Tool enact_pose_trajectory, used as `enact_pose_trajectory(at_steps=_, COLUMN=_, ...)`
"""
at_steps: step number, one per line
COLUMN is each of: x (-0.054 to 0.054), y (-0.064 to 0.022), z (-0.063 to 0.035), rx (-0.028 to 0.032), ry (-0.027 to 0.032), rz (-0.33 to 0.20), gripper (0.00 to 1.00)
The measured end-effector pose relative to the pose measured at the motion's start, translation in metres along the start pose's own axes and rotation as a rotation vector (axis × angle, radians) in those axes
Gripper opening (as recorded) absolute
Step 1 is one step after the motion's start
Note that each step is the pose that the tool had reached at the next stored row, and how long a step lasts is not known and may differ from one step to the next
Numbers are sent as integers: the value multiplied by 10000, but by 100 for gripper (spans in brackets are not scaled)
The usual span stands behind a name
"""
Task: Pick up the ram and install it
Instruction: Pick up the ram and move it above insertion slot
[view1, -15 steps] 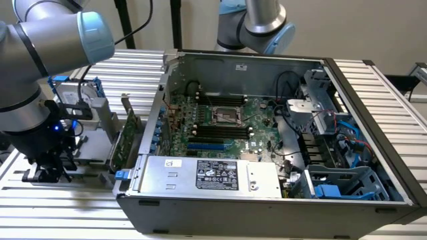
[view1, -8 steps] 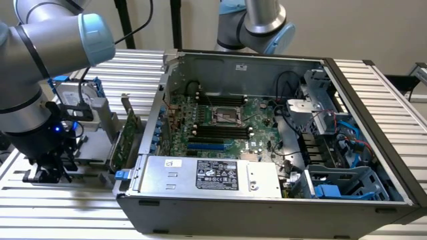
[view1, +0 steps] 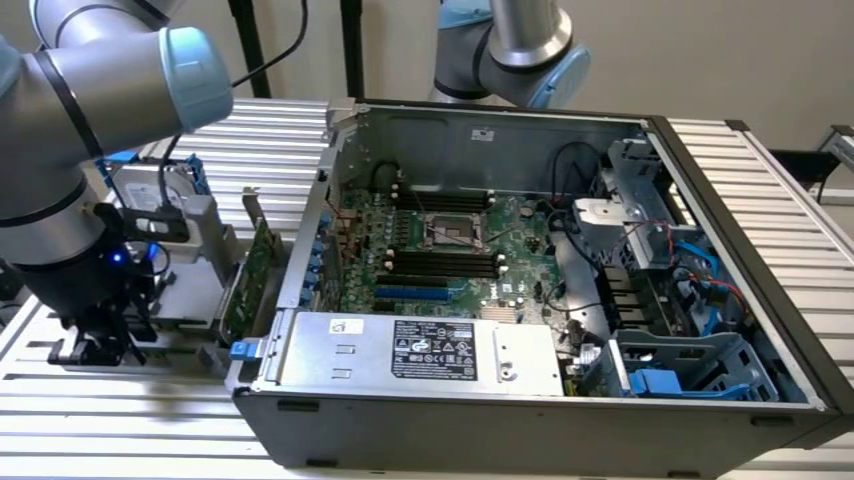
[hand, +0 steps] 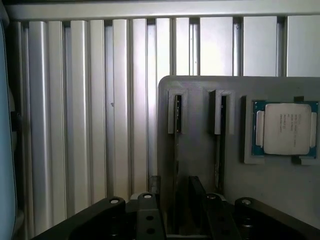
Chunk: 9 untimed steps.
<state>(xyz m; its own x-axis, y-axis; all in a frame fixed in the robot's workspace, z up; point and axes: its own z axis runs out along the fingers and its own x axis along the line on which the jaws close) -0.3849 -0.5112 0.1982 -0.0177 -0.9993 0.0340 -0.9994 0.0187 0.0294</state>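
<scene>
Partly open and empty, my gripper (hand: 176, 202) hung over the ram (hand: 176, 150), edge-up in its holder (hand: 200, 125), lengthwise between my fingers (hand: 197, 192)

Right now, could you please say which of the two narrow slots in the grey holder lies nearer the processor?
The slot right beside the silver-lidded processor; the other slot sits farther off, nearer the ribbed table, on the same grey holder.

Ribbed brushed-metal table (hand: 90, 125), matt grey plastic holder (hand: 235, 165), metal-capped processor (hand: 286, 128).

Arm low, claw (view1: 102, 347) downward, jaws apart
</scene>
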Motion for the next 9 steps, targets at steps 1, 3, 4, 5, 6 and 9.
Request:
enact_pose_trajectory(at_steps=1, x=0, y=-5, z=2, rx=1, ry=-1, rz=0, gripper=36)
enact_pose_trajectory(at_steps=3, x=0, y=-9, z=5, rx=-2, ry=1, rz=1, gripper=36)
enact_pose_trajectory(at_steps=4, x=0, y=-12, z=6, rx=-2, ry=1, rz=0, gripper=36)
enact_pose_trajectory(at_steps=5, x=0, y=-13, z=8, rx=-3, ry=3, rz=0, gripper=36)
enact_pose_trajectory(at_steps=6, x=0, y=-13, z=9, rx=-3, ry=3, rz=0, gripper=36)
enact_pose_trajectory(at_steps=9, x=0, y=-14, z=14, rx=-3, ry=3, rz=0, gripper=28)
